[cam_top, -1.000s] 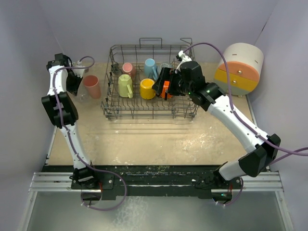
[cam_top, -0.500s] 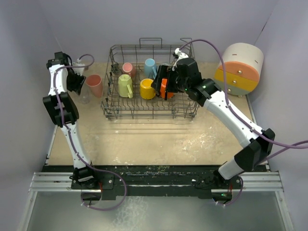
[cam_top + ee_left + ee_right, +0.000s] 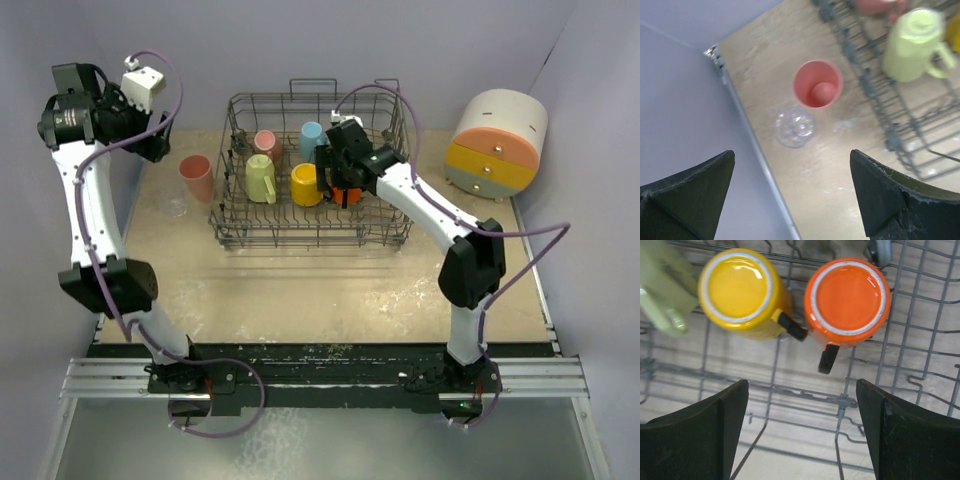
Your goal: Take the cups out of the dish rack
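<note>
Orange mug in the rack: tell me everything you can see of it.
The orange mug is glossy and ceramic-looking, with a pale ring round its base and a dark-looking handle. It stands upside down on the wires of the rack, beside the yellow mug. The right gripper hangs open above it, not touching.

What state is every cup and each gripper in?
salmon cup: upright on the table, outside the dish rack
clear glass: on the table beside it
yellow mug: upside down in the rack
orange mug: upside down in the rack
pale green mug: in the rack, apparently upside down
pink cup: in the rack
light blue cup: in the rack
left gripper: open, empty
right gripper: open, over the orange mug
</note>
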